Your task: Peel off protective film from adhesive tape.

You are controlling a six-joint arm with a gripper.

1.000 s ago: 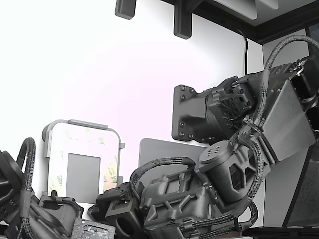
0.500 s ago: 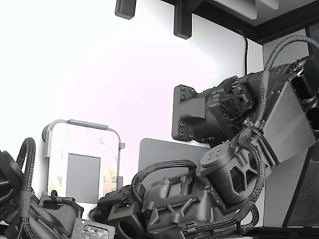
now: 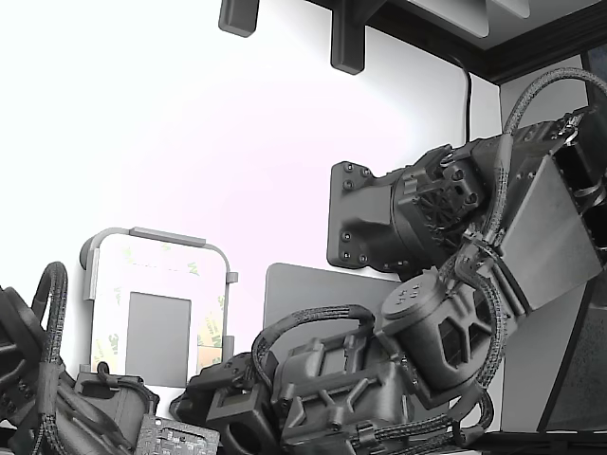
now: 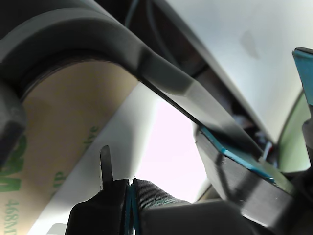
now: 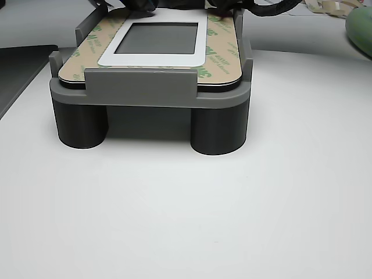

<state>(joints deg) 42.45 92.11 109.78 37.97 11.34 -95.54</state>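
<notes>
The protective film (image 5: 222,55), tan with green print, lies in a frame on the white plate (image 5: 152,60), which sits in a grey holder (image 5: 151,87) on the table (image 5: 186,215). In the wrist view the film (image 4: 58,147) is close to the tool (image 4: 129,188), whose two tips are pressed together; whether they pinch the film I cannot tell.

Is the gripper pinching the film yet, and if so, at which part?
Cannot tell. In the wrist view the gripper has its fingertips closed together beside the protective film, but no liner edge shows between them.
</notes>
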